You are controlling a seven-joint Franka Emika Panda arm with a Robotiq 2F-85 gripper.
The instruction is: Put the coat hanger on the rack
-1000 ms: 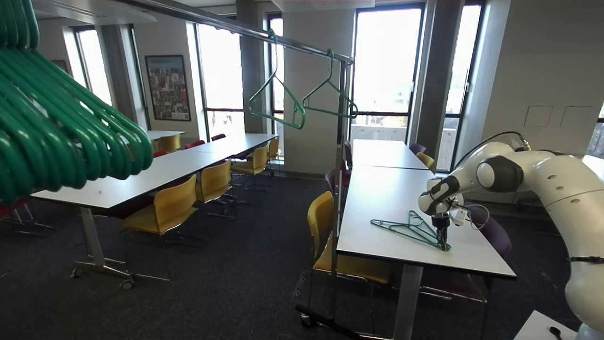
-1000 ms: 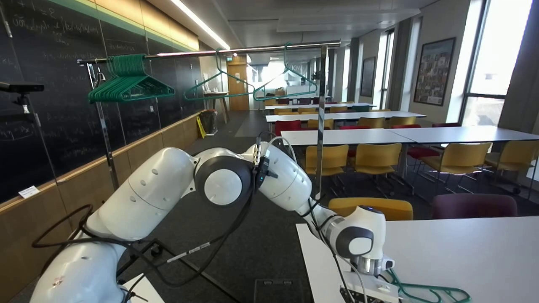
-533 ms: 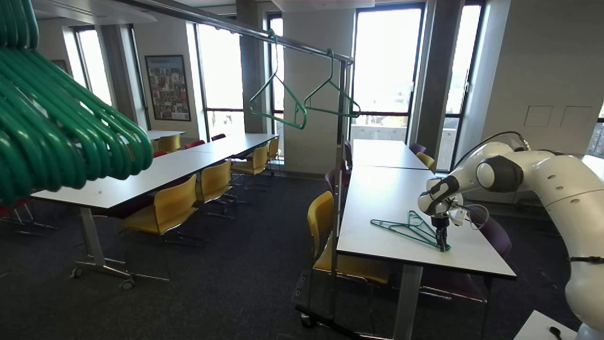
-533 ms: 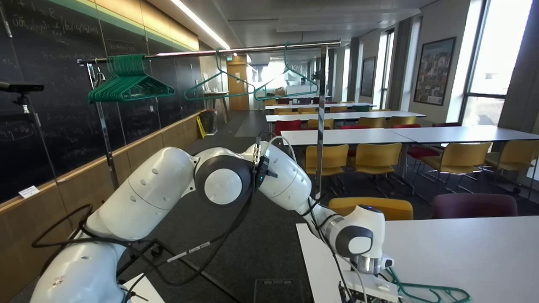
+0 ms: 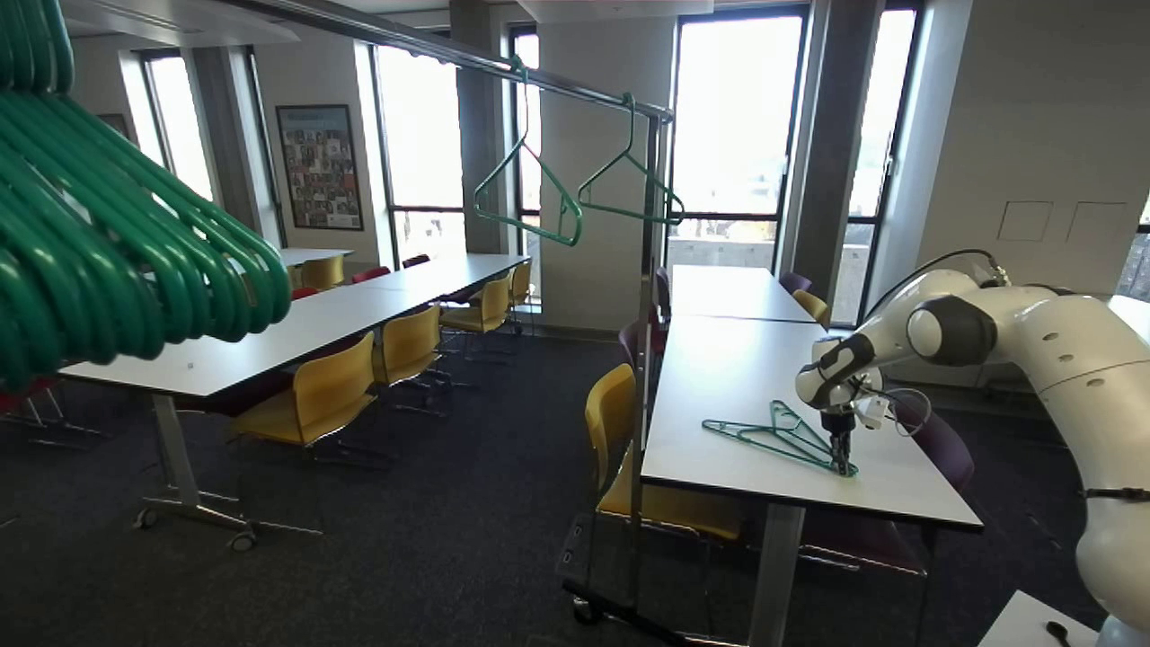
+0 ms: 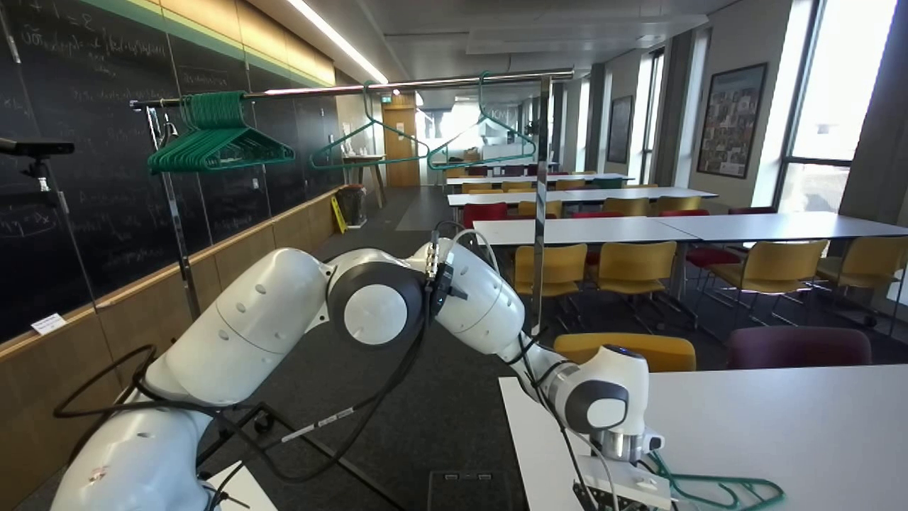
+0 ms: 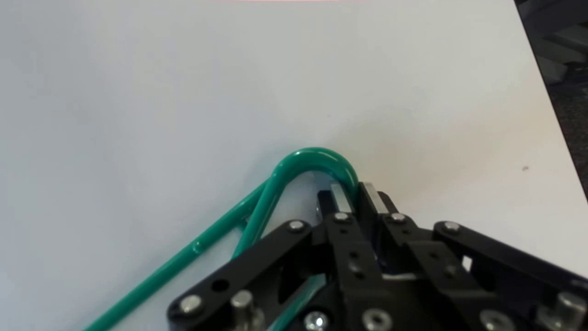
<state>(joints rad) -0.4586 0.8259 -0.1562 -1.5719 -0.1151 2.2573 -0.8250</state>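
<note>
The green coat hanger [image 5: 774, 448] lies flat on the white table in an exterior view; part of it also shows in an exterior view [image 6: 709, 478]. In the wrist view its rounded corner [image 7: 314, 158] runs between the finger pads. My gripper [image 5: 843, 469] points down at the table. In the wrist view the gripper [image 7: 358, 195] has its fingers close together on the hanger's tube at that corner. The rack's top bar [image 5: 575, 85] stands high beyond the table's edge and also shows in an exterior view [image 6: 440, 82].
Two green hangers [image 5: 530, 229] hang apart on the bar. A dense bunch of green hangers [image 6: 220, 152] hangs at its far end. The rack's upright post [image 6: 540, 213] stands near the table [image 5: 719, 359]. A yellow chair [image 5: 611, 413] is beside the post.
The fingers have stayed at the hanger's corner. The hanger on the table has moved a little to the left in both exterior views. The arm has barely moved.
</note>
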